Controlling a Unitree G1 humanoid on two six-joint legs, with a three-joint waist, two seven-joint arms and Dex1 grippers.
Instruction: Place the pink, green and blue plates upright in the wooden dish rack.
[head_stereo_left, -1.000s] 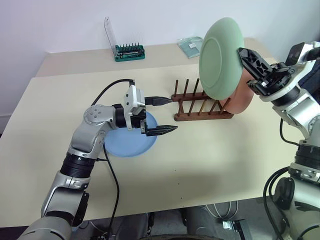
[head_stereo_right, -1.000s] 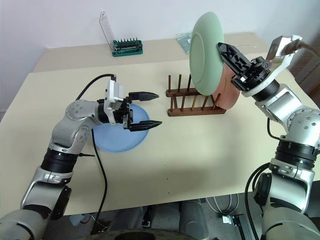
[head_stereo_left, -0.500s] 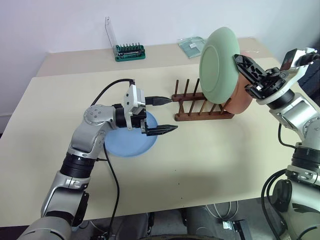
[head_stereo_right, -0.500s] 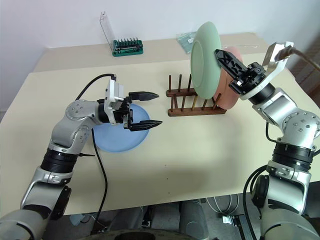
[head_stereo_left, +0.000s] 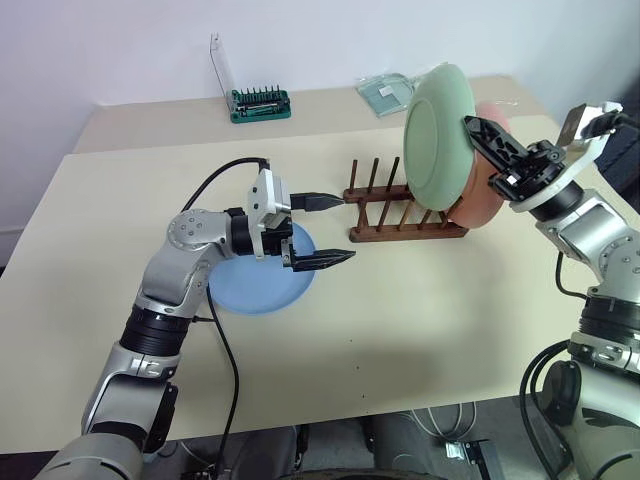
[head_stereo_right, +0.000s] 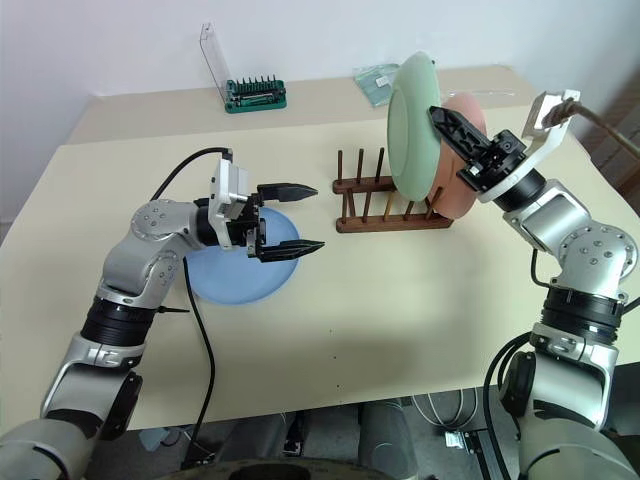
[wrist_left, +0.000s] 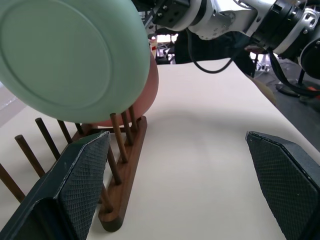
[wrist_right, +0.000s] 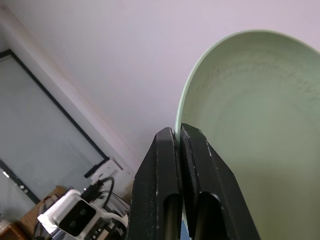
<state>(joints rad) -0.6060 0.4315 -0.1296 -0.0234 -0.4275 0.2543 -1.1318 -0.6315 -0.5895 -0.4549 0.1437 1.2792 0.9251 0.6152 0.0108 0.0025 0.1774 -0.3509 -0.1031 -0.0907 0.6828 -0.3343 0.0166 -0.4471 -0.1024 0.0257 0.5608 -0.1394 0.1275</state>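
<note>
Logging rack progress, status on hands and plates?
Right hand shut on green plate, over wooden dish rack. Left hand open. Pink plate racked; blue plate flat.

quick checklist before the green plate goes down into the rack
1. Grip on green plate: right gripper pinches its rim, fingers shut on it. ok
2. Plate upright: it stands on edge above the wooden dish rack, slightly tilted. ok
3. Free slots: pink plate already stands at the rack's right end; the pegs left of it are bare. ok
4. Lower edge lined up with a gap between pegs: hidden behind the plate itself. cannot tell
5. Left gripper out of the way: open, beside the rack's left end, over the blue plate. ok
6. Blue plate racked: it lies flat on the table. not ok
</note>
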